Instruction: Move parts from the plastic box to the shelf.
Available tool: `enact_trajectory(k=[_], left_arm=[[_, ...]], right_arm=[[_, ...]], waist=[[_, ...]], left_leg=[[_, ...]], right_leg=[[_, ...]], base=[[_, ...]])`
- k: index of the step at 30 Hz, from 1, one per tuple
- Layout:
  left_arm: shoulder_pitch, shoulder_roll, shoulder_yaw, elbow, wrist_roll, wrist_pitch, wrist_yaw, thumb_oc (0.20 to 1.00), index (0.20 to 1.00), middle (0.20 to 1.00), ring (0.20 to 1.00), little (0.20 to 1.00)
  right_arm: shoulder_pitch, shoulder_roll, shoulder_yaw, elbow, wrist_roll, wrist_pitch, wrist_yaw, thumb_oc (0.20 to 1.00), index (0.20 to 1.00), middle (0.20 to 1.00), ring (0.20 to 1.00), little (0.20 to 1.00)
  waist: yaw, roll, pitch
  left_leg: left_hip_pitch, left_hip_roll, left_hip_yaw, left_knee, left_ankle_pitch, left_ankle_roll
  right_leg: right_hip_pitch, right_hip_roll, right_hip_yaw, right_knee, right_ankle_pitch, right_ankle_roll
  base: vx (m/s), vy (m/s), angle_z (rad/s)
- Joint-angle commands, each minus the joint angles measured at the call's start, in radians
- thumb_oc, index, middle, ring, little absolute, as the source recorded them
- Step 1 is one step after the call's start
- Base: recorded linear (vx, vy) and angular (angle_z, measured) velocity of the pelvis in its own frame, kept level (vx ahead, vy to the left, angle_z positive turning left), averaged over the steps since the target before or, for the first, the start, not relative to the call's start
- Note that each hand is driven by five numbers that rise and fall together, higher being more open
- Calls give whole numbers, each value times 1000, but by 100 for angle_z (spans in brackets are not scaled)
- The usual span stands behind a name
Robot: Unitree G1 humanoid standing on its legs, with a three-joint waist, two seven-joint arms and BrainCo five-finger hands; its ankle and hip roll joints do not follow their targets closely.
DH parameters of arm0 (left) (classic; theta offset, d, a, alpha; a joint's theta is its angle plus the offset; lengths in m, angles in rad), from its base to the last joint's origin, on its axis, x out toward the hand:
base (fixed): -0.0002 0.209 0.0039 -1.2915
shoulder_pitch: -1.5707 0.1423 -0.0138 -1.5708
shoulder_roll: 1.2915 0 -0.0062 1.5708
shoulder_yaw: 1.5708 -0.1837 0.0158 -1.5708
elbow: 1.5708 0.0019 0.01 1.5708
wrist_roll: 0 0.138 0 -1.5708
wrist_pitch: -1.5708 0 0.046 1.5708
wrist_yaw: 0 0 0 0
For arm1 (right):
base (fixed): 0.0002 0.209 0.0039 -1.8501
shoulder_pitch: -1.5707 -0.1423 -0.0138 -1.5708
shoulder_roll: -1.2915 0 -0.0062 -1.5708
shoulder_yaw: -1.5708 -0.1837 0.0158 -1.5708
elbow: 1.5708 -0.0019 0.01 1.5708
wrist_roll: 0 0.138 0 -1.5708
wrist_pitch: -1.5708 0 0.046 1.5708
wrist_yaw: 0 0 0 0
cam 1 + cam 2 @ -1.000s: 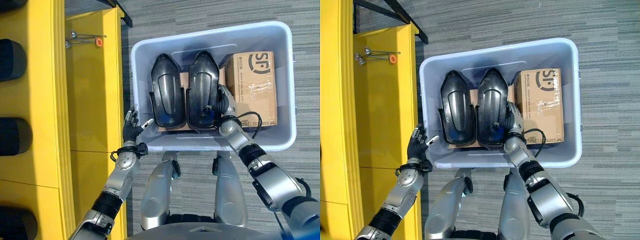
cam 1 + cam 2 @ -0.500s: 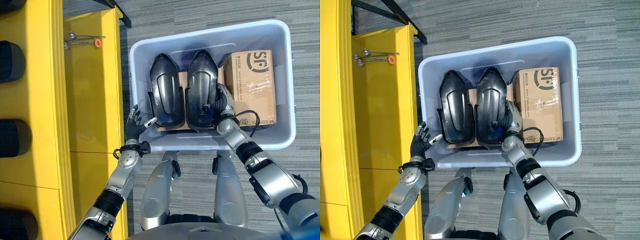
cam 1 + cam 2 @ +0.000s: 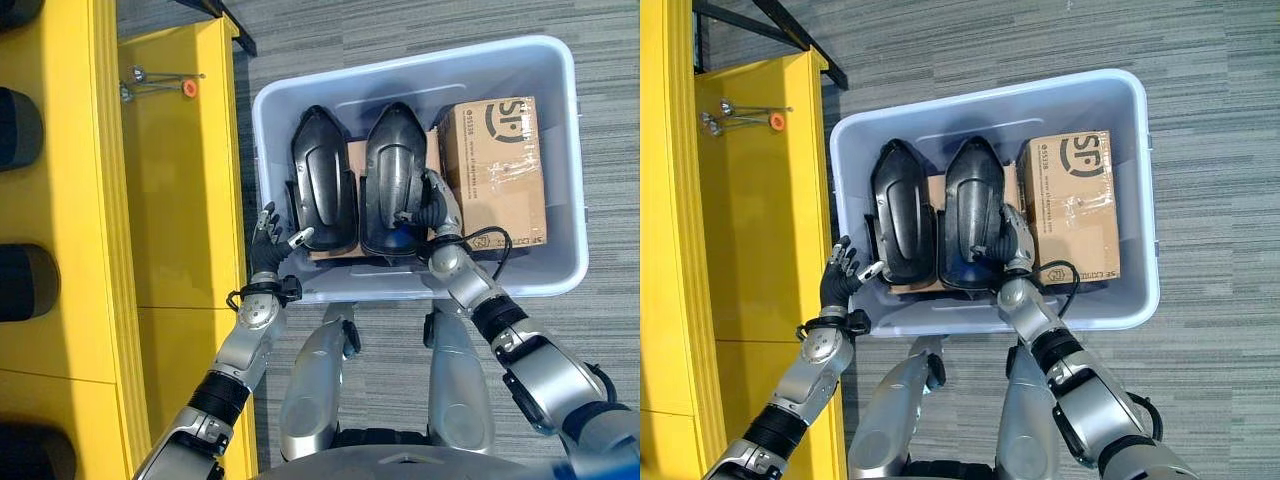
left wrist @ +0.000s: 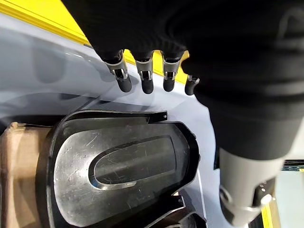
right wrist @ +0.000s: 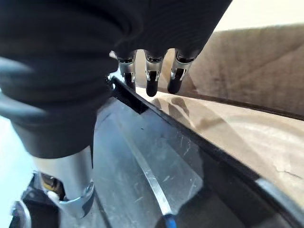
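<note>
Right hand (image 3: 437, 212) is down inside the pale blue-grey plastic box (image 3: 570, 130), wedged into the gap between the right-hand glossy black moulded plastic part (image 3: 392, 180) and the brown cardboard carton (image 3: 497, 170). Its fingers (image 5: 151, 78) reach down along the part's raised black edge with the carton just past them, and the thumb sits on the part's other side, so it looks like a loose pinch on that rim. Honestly I can't tell whether it's actually clamped or just resting there.

Left hand (image 3: 268, 245) is outside the box, right at its near-left corner, just beside the wall. Fingers spread and relaxed, thumb poking out over the rim toward the left-hand black moulded part (image 3: 322, 190). It holds nothing. From its own wrist camera the fingertips (image 4: 145, 83) hang above the box wall, with that part (image 4: 123, 166) lying just beyond them, apart from the hand.

Both black parts lie side by side in the box's left and middle, pointed ends aimed away from the robot, resting on a flat piece of brown cardboard (image 3: 352, 160). The carton fills the right side.

Yellow metal shelf (image 3: 180, 190) stands just left of the box, and a couple of silver bolts with an orange cap (image 3: 160, 80) sit on its far end.
</note>
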Motion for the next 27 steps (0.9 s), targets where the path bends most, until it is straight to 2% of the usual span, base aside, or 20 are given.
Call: enact_trajectory(k=[1, 11, 27], left_arm=[[5, 33, 33, -17, 47, -38, 21, 1000, 1000, 1000, 1000, 1000], [20, 36, 46, -32, 55, -30, 29, 1000, 1000, 1000, 1000, 1000], [26, 37, 51, -32, 68, -29, 35, 1000, 1000, 1000, 1000, 1000]], right_arm=[[3, 28, -7, -89, 12, -46, -12, 1000, 1000, 1000, 1000, 1000], [45, 31, -15, -248, 18, -77, -6, 1000, 1000, 1000, 1000, 1000], [68, 26, -17, -274, 10, -78, -13, 1000, 1000, 1000, 1000, 1000]], waist=[[5, -78, 1], [-4, -94, 1], [-12, -97, 1]], left_leg=[[17, 11, -43, 131, -138, -25], [20, 12, -38, 128, -138, -23], [13, 9, -32, 130, -142, -21]], right_leg=[[9, -72, -27, 47, -32, 62], [7, -67, -19, 46, -33, 60], [-8, -65, -11, 49, -30, 60]], base=[[0, 0, 0], [-1, -2, -2], [0, -1, -1]])
